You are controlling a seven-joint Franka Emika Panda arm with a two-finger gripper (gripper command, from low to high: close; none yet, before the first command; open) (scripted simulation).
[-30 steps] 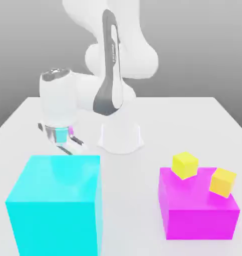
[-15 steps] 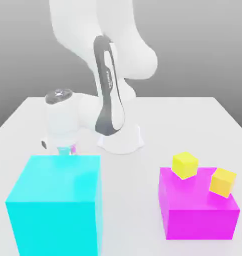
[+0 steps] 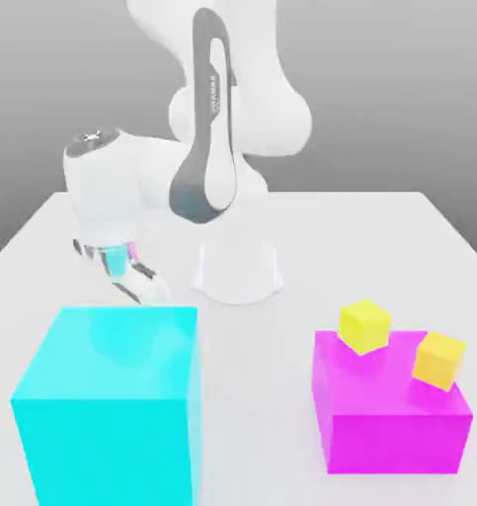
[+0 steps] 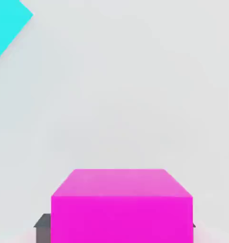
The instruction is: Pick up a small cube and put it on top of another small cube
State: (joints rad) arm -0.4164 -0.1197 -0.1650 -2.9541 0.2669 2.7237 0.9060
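The gripper (image 3: 133, 280) hangs above the white worktop (image 3: 380, 247), just behind the large cyan block (image 3: 109, 400) on the exterior view's left. Its jaws are pinching the small magenta-pink cube (image 4: 121, 204), which the hand view shows held clear of the worktop. On the exterior view's right, the lemon-yellow cube (image 3: 364, 326) and the golden-yellow cube (image 3: 439, 359) sit on the large magenta block (image 3: 390, 415), 2 small cubes slightly apart, well away from the gripper.

Pincer (image 3: 135, 280) behind cyan block (image 3: 109, 400)
Two yellow cubes, pale (image 3: 364, 326) and golden (image 3: 439, 359), rest on the magenta block (image 3: 390, 420) on the table (image 3: 252, 395).
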